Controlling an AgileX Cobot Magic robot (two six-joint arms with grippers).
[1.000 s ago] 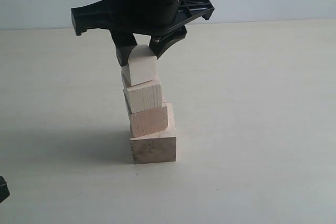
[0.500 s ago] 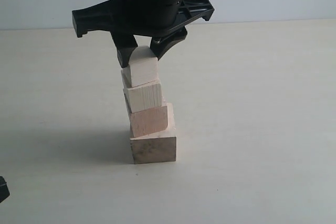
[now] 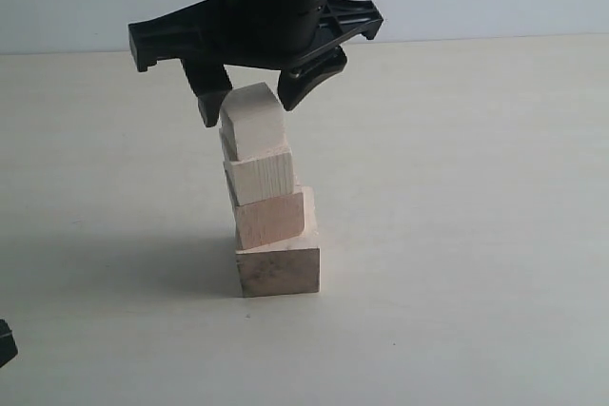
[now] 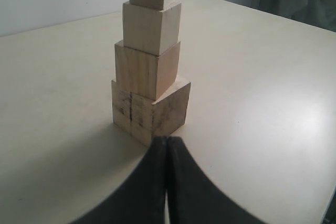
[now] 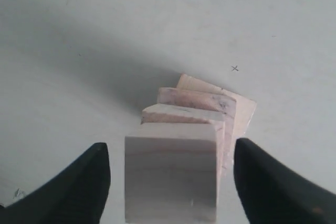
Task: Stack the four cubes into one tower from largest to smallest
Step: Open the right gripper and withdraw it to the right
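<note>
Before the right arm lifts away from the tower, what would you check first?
1. Is the right gripper open, with gaps on both sides of the smallest cube? ok.
2. Is the smallest cube seated on the third cube? ok.
3. Is the largest cube lowest, with sizes shrinking upward? ok.
4. Is the tower straight? not ok; the cubes sit offset and twisted, so lifting straight up seems safest.
5. Is the left gripper shut and away from the tower's base? ok.
6. Is the space above the right gripper free? cannot tell.

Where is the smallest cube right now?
In the exterior view the smallest cube sits left of centre atop the tower, resting on the second-smallest cube, between the open jaws of the right gripper, touching neither.
</note>
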